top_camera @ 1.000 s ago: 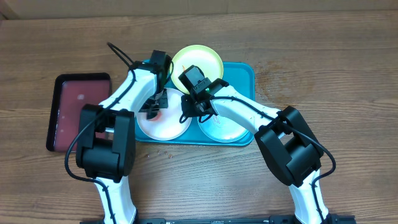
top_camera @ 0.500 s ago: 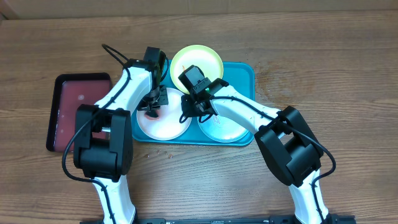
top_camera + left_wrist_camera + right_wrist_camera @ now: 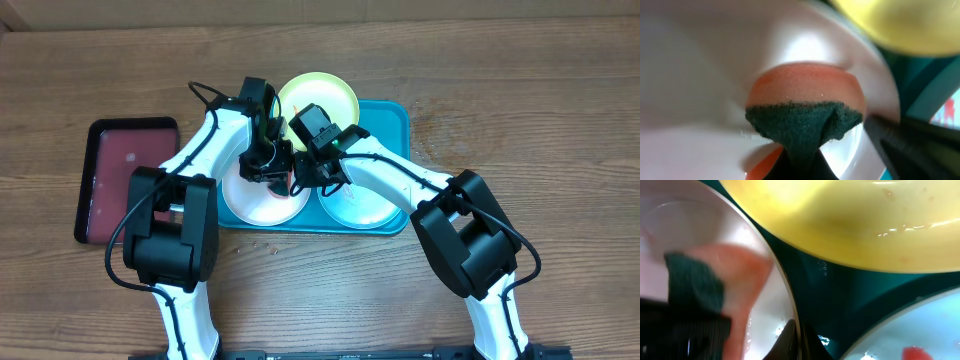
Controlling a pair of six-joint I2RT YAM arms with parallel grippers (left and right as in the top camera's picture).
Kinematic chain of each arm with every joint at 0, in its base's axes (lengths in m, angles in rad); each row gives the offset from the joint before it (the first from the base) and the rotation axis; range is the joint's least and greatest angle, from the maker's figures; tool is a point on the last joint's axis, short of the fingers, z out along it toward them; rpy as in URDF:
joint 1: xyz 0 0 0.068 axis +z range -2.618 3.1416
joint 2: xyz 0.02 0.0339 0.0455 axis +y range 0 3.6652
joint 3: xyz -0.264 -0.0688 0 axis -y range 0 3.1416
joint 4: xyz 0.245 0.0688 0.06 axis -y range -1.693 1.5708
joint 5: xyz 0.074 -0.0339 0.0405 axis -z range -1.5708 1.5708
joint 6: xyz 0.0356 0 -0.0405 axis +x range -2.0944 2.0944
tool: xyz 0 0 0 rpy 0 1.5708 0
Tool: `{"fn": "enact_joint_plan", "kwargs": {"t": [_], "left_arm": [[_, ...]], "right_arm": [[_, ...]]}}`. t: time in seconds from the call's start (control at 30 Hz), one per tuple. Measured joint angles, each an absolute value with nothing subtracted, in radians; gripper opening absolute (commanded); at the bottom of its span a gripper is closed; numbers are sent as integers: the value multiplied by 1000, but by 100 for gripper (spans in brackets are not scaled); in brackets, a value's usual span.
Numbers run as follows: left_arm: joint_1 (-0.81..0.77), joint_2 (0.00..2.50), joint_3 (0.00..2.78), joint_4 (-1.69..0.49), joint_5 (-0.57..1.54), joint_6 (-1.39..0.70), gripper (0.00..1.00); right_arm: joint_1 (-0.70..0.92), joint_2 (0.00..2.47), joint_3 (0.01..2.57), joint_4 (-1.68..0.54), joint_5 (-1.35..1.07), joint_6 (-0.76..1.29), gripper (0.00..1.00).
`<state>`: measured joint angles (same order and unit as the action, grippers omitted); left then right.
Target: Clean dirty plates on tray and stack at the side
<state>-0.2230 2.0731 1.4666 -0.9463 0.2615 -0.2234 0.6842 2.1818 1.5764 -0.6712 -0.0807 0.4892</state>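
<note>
The teal tray (image 3: pixel 395 117) holds three plates: yellow-green (image 3: pixel 325 95) at the back, white (image 3: pixel 255 205) at front left, pale mint-blue (image 3: pixel 365 212) at front right with a red smear (image 3: pixel 917 352). My left gripper (image 3: pixel 272 172) is shut on an orange sponge with a dark green pad (image 3: pixel 805 125) and presses it on the white plate (image 3: pixel 700 75). My right gripper (image 3: pixel 303 180) is shut on the white plate's right rim (image 3: pixel 790 310). The sponge also shows in the right wrist view (image 3: pixel 715 285).
A smaller dark-red tray with a black rim (image 3: pixel 125 180) lies on the wooden table (image 3: pixel 520 110) to the left of the teal tray. The two grippers meet close together over the tray's middle.
My left gripper has slid the sponge from the white plate's left side to its right side, close to the right gripper. The right arm has stayed on the rim.
</note>
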Motion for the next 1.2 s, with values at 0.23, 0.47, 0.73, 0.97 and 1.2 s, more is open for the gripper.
{"fn": "enact_joint_plan", "kwargs": {"t": [0.23,0.47,0.73,0.97,1.2], "left_arm": [[-234,2074,1467,-1069,194,-204,4],[-236,2074,1467,-1145,-49,-233,4],[-207,2074,1467,-1066,-247,-322,4],[-199,2074,1466,-914,-183,-342,4],[-187,2074,1466,-838,64,-342,4]], "right_arm": [[685,2182,1576,-671,-78,489,4],[685,2182,1576,-671,-77,489,4],[686,2182,1576,-671,-76,489,4],[687,2182,1577,-671,-73,489,4],[687,2182,1577,-671,-71,490,4]]}}
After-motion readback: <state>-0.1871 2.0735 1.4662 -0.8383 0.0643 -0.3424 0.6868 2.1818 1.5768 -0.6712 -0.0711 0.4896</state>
